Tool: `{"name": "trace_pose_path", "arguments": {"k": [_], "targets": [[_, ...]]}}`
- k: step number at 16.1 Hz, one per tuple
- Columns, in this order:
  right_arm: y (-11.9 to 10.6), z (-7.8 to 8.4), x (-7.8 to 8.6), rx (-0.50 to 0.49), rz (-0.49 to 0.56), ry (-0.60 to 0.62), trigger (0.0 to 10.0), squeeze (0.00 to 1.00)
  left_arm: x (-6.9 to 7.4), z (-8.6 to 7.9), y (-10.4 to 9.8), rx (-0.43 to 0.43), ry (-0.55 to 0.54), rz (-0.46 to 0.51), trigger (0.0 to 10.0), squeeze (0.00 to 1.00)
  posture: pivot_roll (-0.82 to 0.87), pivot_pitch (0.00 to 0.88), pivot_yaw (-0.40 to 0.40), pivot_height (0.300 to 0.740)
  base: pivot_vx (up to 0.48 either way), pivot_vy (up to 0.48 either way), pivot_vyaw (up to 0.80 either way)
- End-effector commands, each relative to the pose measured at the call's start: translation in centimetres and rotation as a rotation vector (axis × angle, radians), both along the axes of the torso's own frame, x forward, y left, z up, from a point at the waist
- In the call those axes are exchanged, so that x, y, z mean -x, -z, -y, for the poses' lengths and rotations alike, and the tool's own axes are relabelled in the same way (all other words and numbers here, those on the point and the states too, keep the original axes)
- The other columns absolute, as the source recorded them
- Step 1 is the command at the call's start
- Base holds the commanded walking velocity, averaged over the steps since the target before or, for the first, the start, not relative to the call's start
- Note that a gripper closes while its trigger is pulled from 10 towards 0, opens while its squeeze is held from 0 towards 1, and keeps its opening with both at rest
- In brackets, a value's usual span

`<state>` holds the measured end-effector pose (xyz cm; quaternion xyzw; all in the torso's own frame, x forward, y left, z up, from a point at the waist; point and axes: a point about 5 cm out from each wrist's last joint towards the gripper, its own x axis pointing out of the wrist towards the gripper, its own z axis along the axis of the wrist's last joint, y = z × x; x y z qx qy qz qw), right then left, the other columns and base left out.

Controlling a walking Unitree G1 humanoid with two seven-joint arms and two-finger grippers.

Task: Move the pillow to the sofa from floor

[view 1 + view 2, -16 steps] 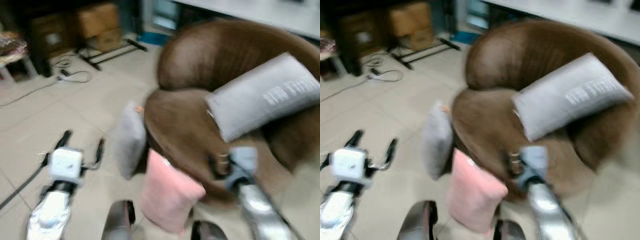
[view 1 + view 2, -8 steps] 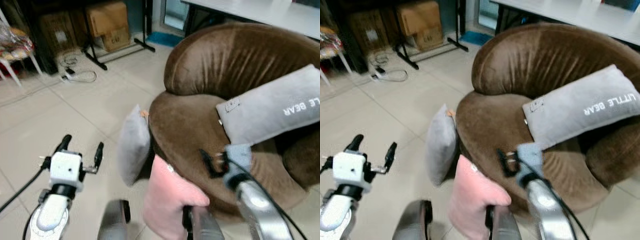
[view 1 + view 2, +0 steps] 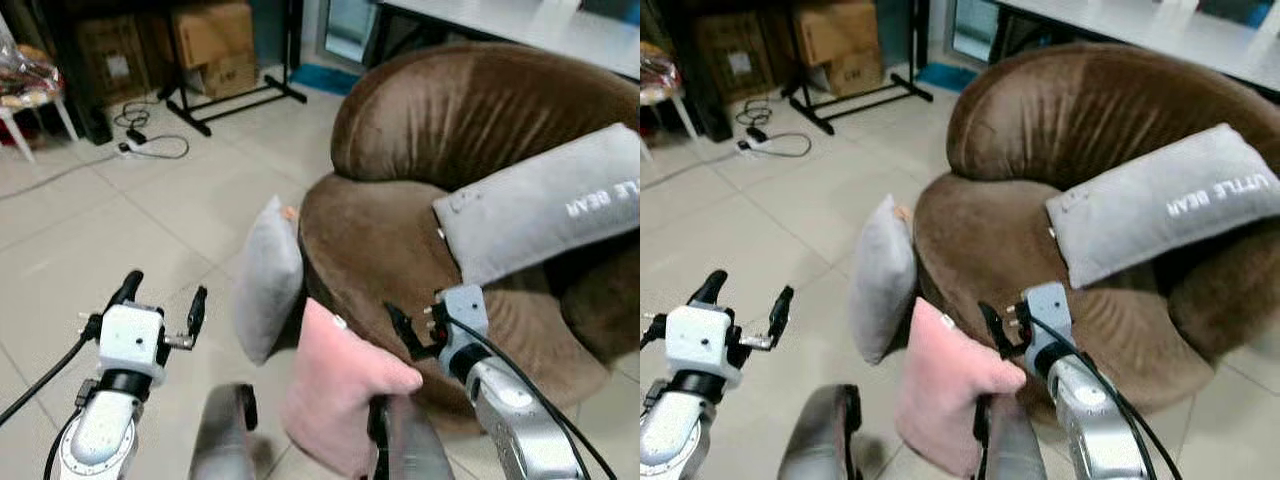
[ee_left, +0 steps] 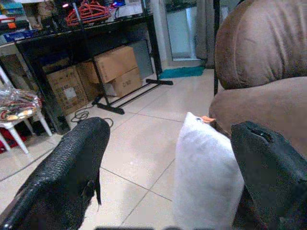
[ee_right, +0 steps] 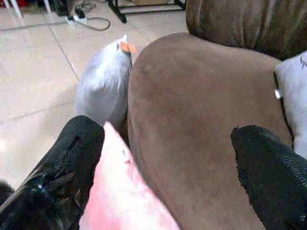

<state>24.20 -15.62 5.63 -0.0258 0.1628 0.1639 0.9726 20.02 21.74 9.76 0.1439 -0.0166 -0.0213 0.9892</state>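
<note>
Pink pillow (image 3: 345,385) and grey pillow (image 3: 267,278) leaning on brown sofa (image 3: 400,240) from floor (image 3: 90,240); right gripper (image 3: 415,330) spread over seat, left gripper (image 3: 160,295) spread, both empty.

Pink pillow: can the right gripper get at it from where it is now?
Probably yes. The right gripper is open just above the pink pillow, which leans on the sofa front. Nothing lies between them; one finger already sits beside the pillow's top corner.
</note>
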Motion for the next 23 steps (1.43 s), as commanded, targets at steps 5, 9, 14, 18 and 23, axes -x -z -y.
{"name": "trace_pose_path", "arguments": {"k": [5, 9, 14, 18, 23], "targets": [[0.3, -0.2, -0.4, 0.018, -0.012, -0.061, 10.0, 1.00, 0.1, 0.5, 0.2, 0.000, 0.034, -0.015, 10.0, 0.00, 0.03, 0.000, -0.078, 0.510, 0.000, 0.000, 0.00], [0.9, -0.9, -1.5, 0.037, -0.020, -0.114, 10.0, 1.00, 0.0, 0.5, 0.4, 0.001, 0.090, -0.046, 10.0, 0.00, 0.03, 0.021, -0.072, 0.495, 0.000, 0.000, 0.00], [2.8, -2.8, -3.3, 0.161, -0.101, -0.257, 10.0, 1.00, -0.2, 0.4, 0.0, -0.007, 0.216, -0.073, 10.0, 0.00, 0.05, 0.061, -0.076, 0.495, 0.000, 0.000, 0.00], [4.6, -5.2, -4.6, 0.244, -0.150, -0.306, 10.0, 0.00, 0.2, 0.4, -0.1, -0.026, 0.401, -0.178, 10.0, 0.00, 0.07, 0.133, -0.062, 0.495, 0.000, 0.000, 0.00], [4.4, -7.2, -5.9, 0.311, -0.098, -0.239, 10.0, 0.00, 1.6, 0.5, 0.1, -0.057, 0.544, -0.288, 10.0, 0.00, 0.11, 0.200, -0.066, 0.495, 0.000, 0.000, 0.00]]}}
